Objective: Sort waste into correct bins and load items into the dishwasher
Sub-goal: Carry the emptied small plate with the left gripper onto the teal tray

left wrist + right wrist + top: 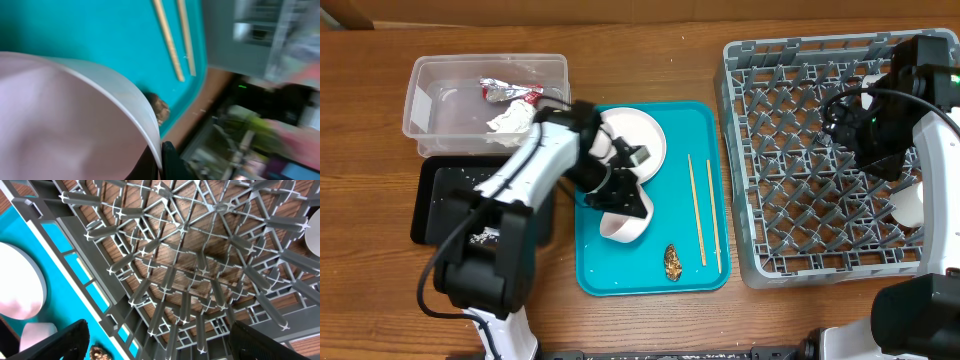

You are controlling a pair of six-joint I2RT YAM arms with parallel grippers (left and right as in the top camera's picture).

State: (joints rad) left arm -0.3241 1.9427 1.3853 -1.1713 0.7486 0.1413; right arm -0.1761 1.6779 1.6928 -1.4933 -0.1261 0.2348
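Note:
My left gripper [628, 208] is shut on the rim of a pale pink-white bowl [623, 227], tilted over the teal tray [700, 120]. In the left wrist view the bowl [65, 120] fills the left, its rim pinched between the fingers [168, 162]. On the tray lie a round plate [645, 140], two wooden chopsticks [696, 210] and a brown food lump [673, 262]. My right gripper [858, 128] hangs open over the grey dish rack [800, 150], with nothing between its fingers [57, 340]. The clear tub [430, 95] holds a foil wrapper [508, 92] and a white napkin [510, 120].
A black tray [432, 205] with pale crumbs lies in front of the tub, partly under my left arm. A white cup [910, 205] sits in the rack's right side. The rack's pegs [200, 270] stand well below my right gripper.

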